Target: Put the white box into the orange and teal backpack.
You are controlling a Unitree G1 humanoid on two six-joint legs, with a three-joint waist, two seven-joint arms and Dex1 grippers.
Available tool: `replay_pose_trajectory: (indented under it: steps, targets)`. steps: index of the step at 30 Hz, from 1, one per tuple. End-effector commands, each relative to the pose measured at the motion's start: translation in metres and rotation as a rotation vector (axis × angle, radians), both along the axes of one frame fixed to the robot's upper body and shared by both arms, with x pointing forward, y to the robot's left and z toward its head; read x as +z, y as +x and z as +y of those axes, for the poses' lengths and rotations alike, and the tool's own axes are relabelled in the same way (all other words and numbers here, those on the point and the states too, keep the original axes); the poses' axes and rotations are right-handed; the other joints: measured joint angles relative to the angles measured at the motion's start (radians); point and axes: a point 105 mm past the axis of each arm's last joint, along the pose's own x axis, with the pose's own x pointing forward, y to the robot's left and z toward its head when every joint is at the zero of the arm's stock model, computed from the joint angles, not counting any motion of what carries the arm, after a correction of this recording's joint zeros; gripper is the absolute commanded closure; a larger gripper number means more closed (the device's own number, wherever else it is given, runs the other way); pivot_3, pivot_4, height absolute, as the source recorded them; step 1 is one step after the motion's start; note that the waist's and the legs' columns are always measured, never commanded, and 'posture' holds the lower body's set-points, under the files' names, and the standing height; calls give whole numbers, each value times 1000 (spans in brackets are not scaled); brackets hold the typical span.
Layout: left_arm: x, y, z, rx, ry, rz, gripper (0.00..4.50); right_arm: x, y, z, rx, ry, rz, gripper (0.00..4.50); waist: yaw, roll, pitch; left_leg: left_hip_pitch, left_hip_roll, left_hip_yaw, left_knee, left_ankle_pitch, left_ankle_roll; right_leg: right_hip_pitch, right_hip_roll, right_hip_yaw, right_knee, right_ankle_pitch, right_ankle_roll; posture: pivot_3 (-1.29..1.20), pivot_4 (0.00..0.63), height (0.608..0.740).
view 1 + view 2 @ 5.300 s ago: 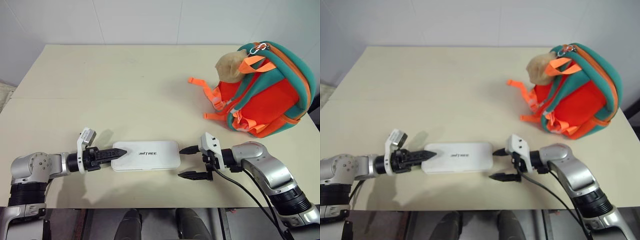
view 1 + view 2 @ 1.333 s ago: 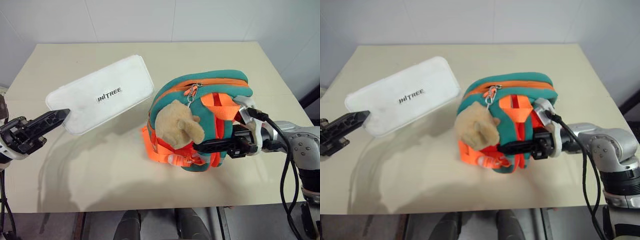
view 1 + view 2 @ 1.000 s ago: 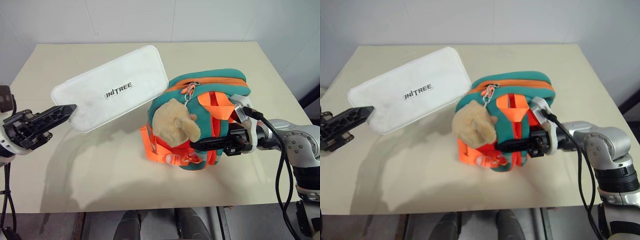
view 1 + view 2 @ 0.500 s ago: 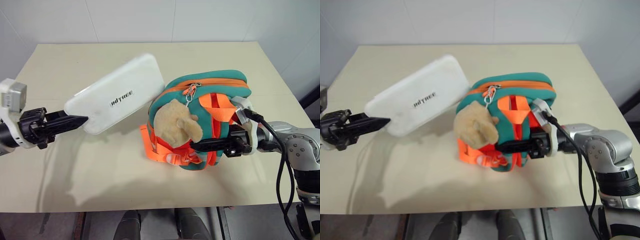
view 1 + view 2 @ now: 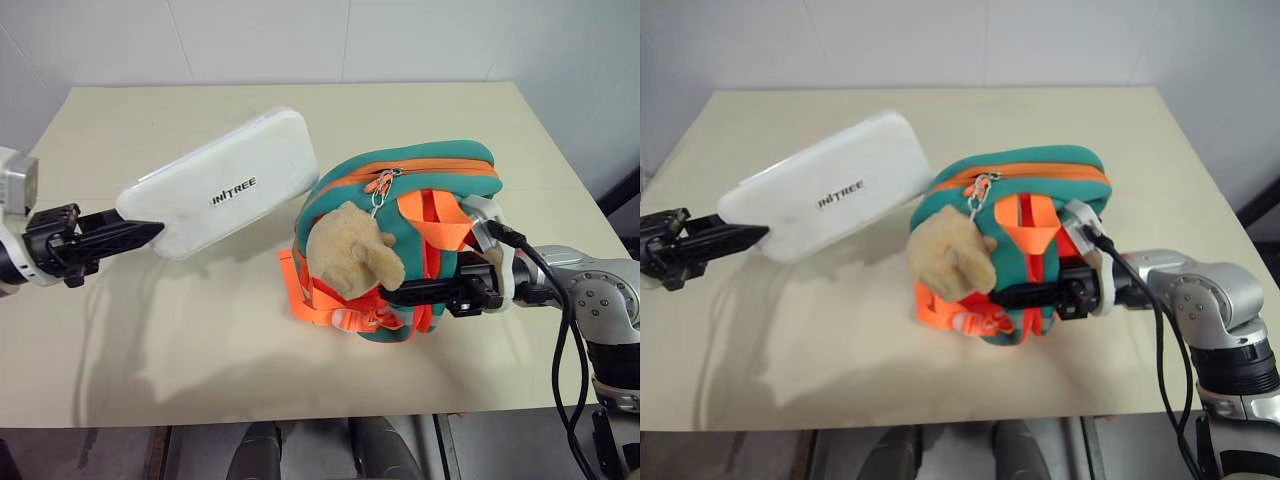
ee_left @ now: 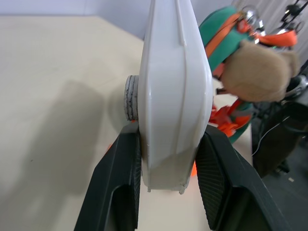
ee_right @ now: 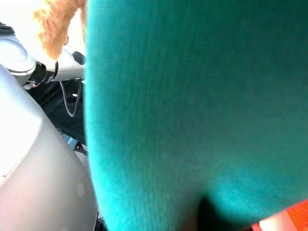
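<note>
The white box (image 5: 222,184) hangs tilted above the table's left half, its far corner close to the backpack's top left. My left gripper (image 5: 150,231) is shut on the box's near end; in the left wrist view the box (image 6: 173,82) stands edge-on between both black fingers (image 6: 121,187). The orange and teal backpack (image 5: 420,185) stands upright at centre right, with a tan plush toy (image 5: 350,252) and a silver clip (image 5: 384,180) on its front. My right gripper (image 5: 412,291) reaches in from the right, shut on the backpack's front straps; teal fabric (image 7: 192,106) lies right against the right wrist camera.
The beige table (image 5: 200,330) has bare surface in front of and behind the backpack. Its front edge runs well below both grippers. A white tiled wall (image 5: 300,40) stands behind the far edge. A black cable (image 5: 568,330) trails from my right wrist.
The left gripper has rolled, tipping the white box from face-up toward edge-on, and lifted it off the table. The backpack has moved from the far right toward the centre, and the right gripper has risen.
</note>
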Motion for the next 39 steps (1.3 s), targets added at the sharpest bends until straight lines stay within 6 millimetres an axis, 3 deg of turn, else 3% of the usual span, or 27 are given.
replay_pose_trajectory:
  steps: [1,6,10,14,28,39]
  targets:
    - [35,-20,-3,-63,-50,-125,3249,2,0,-7,6,-22,-6,4480,1,0,0,0,0,0,0,0,0,0,0,0,0,0,0,0,150,740]
    - [56,-34,-4,-90,-82,-157,3249,0,5,-10,8,-34,-5,4480,0,0,0,0,0,0,1,0,0,0,0,0,0,0,0,0,150,740]
    - [45,-41,-12,-135,-27,-99,3249,0,8,-7,19,-31,-12,4480,-1,0,0,0,0,0,1,0,0,0,0,0,0,0,0,0,150,740]
    - [33,-35,-14,-132,38,-72,3249,0,9,-5,27,-24,-19,4480,-1,0,0,0,0,0,1,0,0,0,0,0,1,0,0,0,150,740]
    - [7,10,-21,-136,355,-221,3249,-1,3,-3,-1,-2,-25,4480,3,0,0,0,0,0,1,0,0,1,1,0,1,0,0,0,150,740]
    - [27,41,-8,-42,447,-357,3249,-3,0,0,-15,18,-23,4480,3,0,0,0,0,0,3,0,0,1,1,0,3,0,1,0,150,740]
